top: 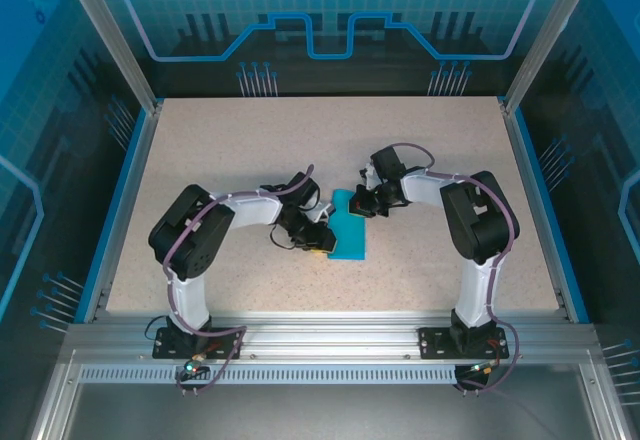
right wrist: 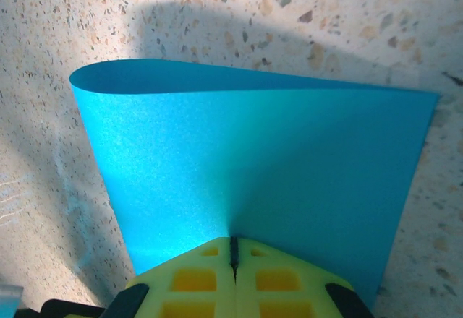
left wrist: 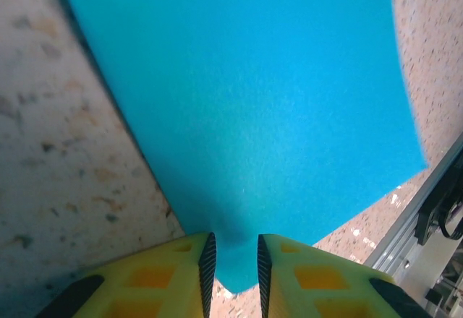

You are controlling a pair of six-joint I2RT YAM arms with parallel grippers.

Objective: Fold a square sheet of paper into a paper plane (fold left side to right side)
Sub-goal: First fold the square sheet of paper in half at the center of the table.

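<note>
Top external view, square sheet of paper (top: pixel 350 242) was flanked by left gripper (top: pixel 322 243), fingers narrowly parted, and right gripper (top: pixel 366 205), clamped on its edge, long axis laid near-to-far.

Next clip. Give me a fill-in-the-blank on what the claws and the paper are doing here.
1. The sheet of paper on the speckled table is coloured ____.
2. The right claw is ____ on the paper's edge.
3. The left claw stands slightly ____, with paper showing in its gap.
Missing words: blue; shut; open.
</note>
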